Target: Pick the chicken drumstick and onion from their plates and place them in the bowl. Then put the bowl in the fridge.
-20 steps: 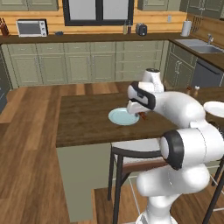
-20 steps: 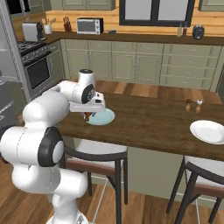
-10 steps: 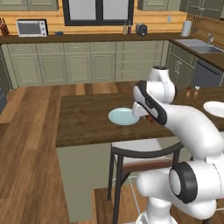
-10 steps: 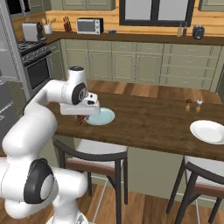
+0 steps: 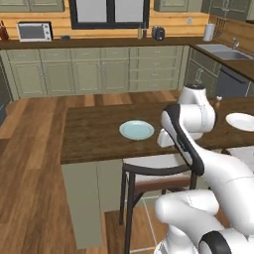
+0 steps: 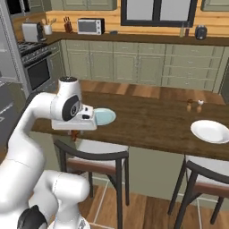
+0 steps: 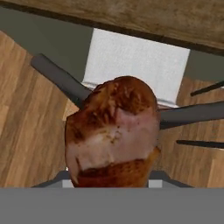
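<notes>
Past the wooden island's near edge, the gripper (image 6: 76, 133) has the chicken drumstick (image 7: 113, 133) clamped between its jaws, hanging over the white-seated stool (image 7: 135, 65).

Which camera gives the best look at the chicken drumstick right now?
The hand view: the chicken drumstick sits close up, browned skin and pale flesh clear. The right base view shows a reddish bit under the end effector. In the left base view I cannot make it out.
</notes>
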Robot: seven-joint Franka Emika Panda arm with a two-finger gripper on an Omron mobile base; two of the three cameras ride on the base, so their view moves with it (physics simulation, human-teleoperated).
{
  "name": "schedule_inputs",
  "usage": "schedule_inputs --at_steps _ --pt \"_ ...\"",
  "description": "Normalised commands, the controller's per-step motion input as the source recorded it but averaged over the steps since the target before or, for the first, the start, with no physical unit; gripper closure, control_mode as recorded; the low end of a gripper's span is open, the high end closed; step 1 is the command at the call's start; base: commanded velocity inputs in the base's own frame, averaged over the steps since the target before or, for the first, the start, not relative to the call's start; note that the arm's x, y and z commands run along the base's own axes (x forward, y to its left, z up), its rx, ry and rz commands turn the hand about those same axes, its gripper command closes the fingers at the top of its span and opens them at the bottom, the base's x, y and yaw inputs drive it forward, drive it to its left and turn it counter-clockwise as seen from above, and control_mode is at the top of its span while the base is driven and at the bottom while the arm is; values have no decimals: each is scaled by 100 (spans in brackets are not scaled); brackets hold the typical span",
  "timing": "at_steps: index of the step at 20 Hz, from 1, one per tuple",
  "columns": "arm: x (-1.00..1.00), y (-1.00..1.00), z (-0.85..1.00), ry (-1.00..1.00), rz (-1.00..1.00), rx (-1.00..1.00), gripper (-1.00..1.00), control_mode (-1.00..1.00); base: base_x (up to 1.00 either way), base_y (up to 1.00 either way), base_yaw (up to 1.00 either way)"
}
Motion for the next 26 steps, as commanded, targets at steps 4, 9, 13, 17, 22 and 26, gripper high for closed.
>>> schedule_inputs --at_steps 4,9,13,17,22,26 --pt "0 0 0 0 0 0 100 100 -38 -94 -9" --pt "0 0 0 0 0 0 100 100 -15 -100 -2" --pt "0 0 0 0 0 0 100 100 0 -100 0" --pt "0 0 0 0 0 0 100 100 -14 -100 0" --pt "0 0 0 0 0 0 100 100 0 -100 0" --pt "0 0 0 0 0 0 100 100 47 -99 0"
